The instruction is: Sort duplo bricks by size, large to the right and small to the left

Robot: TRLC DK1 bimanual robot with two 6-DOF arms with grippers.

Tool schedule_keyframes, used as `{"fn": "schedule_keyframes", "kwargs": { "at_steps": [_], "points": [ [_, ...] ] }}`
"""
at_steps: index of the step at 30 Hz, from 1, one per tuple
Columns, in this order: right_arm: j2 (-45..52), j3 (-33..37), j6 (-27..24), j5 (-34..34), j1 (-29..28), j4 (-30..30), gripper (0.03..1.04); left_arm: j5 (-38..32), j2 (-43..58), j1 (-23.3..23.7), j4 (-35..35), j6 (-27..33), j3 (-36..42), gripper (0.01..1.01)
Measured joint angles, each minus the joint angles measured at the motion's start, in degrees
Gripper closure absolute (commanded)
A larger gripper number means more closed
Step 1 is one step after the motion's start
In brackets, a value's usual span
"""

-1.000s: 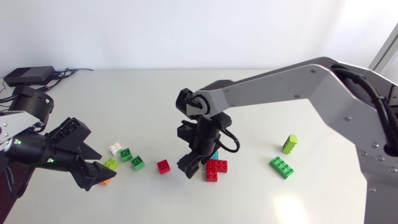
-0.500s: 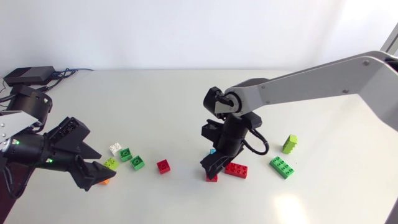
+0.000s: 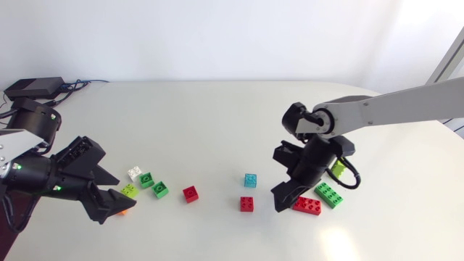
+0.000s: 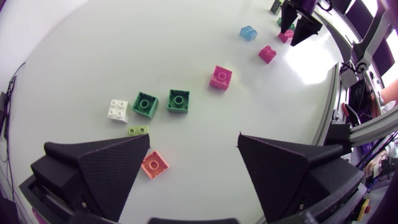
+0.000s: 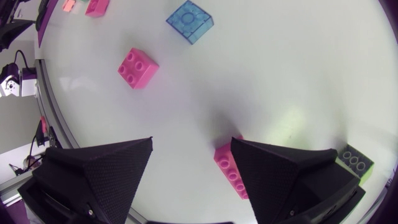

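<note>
My right gripper (image 3: 288, 202) stands open low over the table, right of centre. A long red brick (image 3: 307, 206) lies against the inner side of one finger (image 5: 292, 174) only, and nothing is between the fingers. A long green brick (image 3: 329, 194) lies just right of it, with a lime brick (image 3: 338, 168) behind, partly hidden by the arm. A small cyan brick (image 3: 250, 180) and a small red one (image 3: 247, 204) lie to its left. My left gripper (image 3: 119, 187) is open at the left, with a small orange brick (image 4: 154, 164) beside one finger.
Ahead of the left gripper lie a white brick (image 3: 134, 173), two small green bricks (image 3: 146, 180) (image 3: 160, 190), a small lime brick (image 3: 129, 191) and another small red brick (image 3: 191, 193). A black box with cables (image 3: 32, 88) sits at the far left corner.
My right gripper has moved right, sliding the long red brick with it, away from the small red and cyan bricks toward the long green one. The left arm has not moved.
</note>
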Motion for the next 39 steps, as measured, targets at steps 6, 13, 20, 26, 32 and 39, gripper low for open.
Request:
{"fn": "schedule_keyframes", "kwargs": {
  "at_steps": [6, 13, 20, 26, 32, 39],
  "points": [
    [-0.09, 3.21, 0.11, -0.02, 1.22, -0.07, 0.16, -0.02, -0.24, -0.61, -0.33, -0.42, 0.0, 0.044],
    [6.47, 11.65, 1.51, -0.2, 5.07, 0.39, 0.16, -0.02, -0.26, -2.27, -0.35, -0.66, 0.0, 0.044],
    [10.97, 13.64, 1.64, -0.11, 2.21, 0.66, 0.16, 0.0, -0.26, -2.25, -0.35, -1.31, 0.02, 0.044],
    [13.09, 13.64, 1.57, 1.09, -1.36, 0.83, 0.16, -0.02, -0.26, -2.19, -0.35, -1.31, 0.02, 0.044],
    [13.62, 13.88, 1.42, 1.77, -2.71, 1.07, 0.16, 0.0, -0.26, -1.81, -0.35, -1.29, 0.02, 0.044],
    [16.85, 18.67, 1.42, 2.05, -2.51, 1.55, 0.16, -0.02, -0.44, -1.36, -0.39, -1.25, 0.0, 0.044]
  ]
}}
